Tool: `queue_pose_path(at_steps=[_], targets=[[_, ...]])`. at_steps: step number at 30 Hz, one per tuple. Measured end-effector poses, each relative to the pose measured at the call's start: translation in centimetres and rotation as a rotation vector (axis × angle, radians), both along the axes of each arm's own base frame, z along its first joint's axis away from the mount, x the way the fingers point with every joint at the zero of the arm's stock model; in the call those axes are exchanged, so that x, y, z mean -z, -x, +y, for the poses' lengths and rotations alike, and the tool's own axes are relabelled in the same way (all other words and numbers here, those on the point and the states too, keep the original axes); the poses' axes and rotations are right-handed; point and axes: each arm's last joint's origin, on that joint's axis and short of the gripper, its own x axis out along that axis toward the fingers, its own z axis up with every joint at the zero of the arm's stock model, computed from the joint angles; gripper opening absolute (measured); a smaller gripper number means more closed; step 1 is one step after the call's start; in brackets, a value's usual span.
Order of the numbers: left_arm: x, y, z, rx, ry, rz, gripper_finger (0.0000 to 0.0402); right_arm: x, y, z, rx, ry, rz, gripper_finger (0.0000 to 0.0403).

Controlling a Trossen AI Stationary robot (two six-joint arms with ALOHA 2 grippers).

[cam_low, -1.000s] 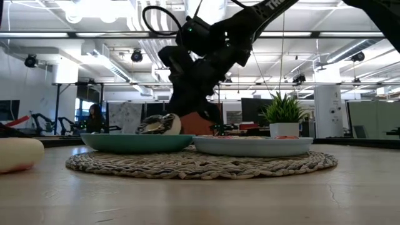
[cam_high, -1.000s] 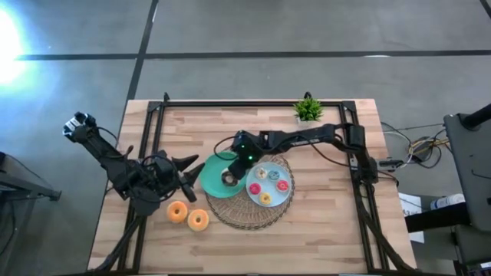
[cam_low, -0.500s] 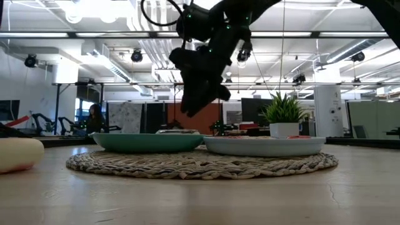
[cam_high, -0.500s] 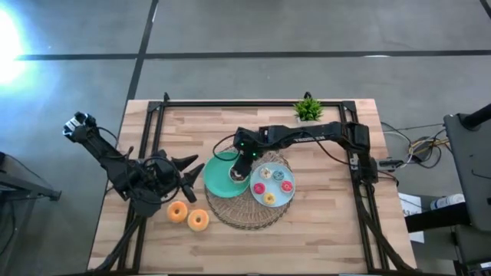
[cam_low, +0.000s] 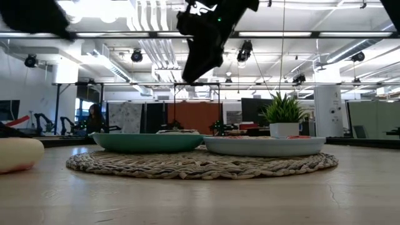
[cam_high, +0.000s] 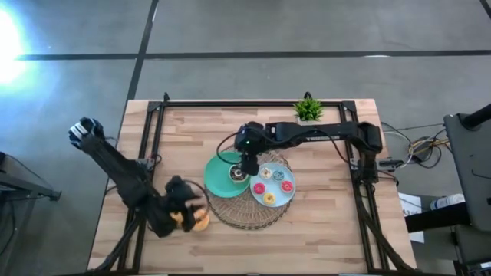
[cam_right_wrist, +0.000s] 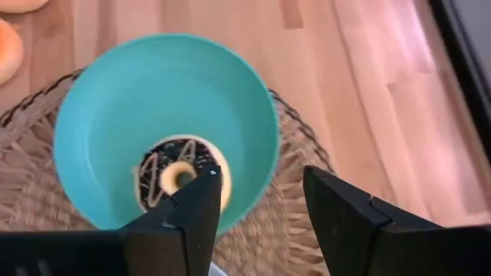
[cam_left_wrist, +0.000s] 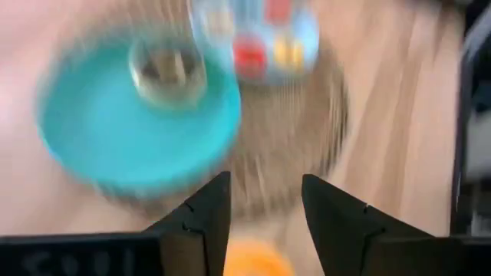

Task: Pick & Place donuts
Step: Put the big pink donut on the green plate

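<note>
A brown-frosted donut (cam_right_wrist: 176,180) lies flat on the green plate (cam_right_wrist: 115,115), and my right gripper (cam_right_wrist: 257,195) hangs open above it, clear of it. In the high view this gripper (cam_high: 247,159) stands over the plate's right part (cam_high: 215,178). Two orange-tan donuts (cam_high: 199,223) lie on the wood at the front left, partly hidden by my left arm. My left gripper (cam_left_wrist: 265,199) is open well above one of them (cam_left_wrist: 257,262), its fingers pointing toward the plates. Several coin-sized donuts (cam_high: 270,184) lie on the light-blue plate (cam_high: 285,198).
Both plates rest on a round woven mat (cam_high: 238,213) at the table's middle. A small potted plant (cam_high: 308,110) stands at the far edge. A dark frame (cam_high: 157,123) runs around the tabletop. Bare wood lies at the right and near sides.
My right gripper has let go of the brown-frosted donut and risen straight up with its fingers spread; the donut, tilted a second ago, now lies flat on the green plate. My left arm has swung down toward the near edge, over the two orange-tan donuts.
</note>
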Motion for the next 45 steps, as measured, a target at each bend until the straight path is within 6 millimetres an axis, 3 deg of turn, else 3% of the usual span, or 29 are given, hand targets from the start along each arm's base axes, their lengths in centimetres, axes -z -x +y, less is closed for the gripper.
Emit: queue_pose_path(at_steps=[5,10,15,20,27,37,45], targets=[[3.2,-0.8,-3.5,0.111,0.026,0.186,0.0122,-0.8,1.4,0.6,-0.024,0.016,-0.007,0.0178],[5.0,-2.1,-7.6,0.256,-0.100,0.270,0.0115,-0.7,2.3,1.0,-0.051,0.024,0.014,0.0178],[6.5,-3.3,-9.7,0.256,-0.179,0.374,0.0117,-0.5,2.5,1.0,-0.042,0.014,0.019,0.0178],[6.2,-3.5,-10.0,0.138,-0.192,0.470,0.0136,0.0,2.6,1.1,-0.041,0.007,0.036,0.0178],[5.9,-3.2,-9.9,0.192,-0.226,0.509,0.0171,0.1,2.6,1.2,-0.046,0.007,0.036,0.0178],[9.0,-2.7,-8.8,0.244,-0.265,0.569,0.0174,0.1,2.6,1.2,-0.043,0.009,0.030,0.0178],[11.1,-3.3,-8.7,0.338,-0.185,0.514,0.0169,0.1,2.6,1.2,-0.038,0.007,0.028,0.0178]])
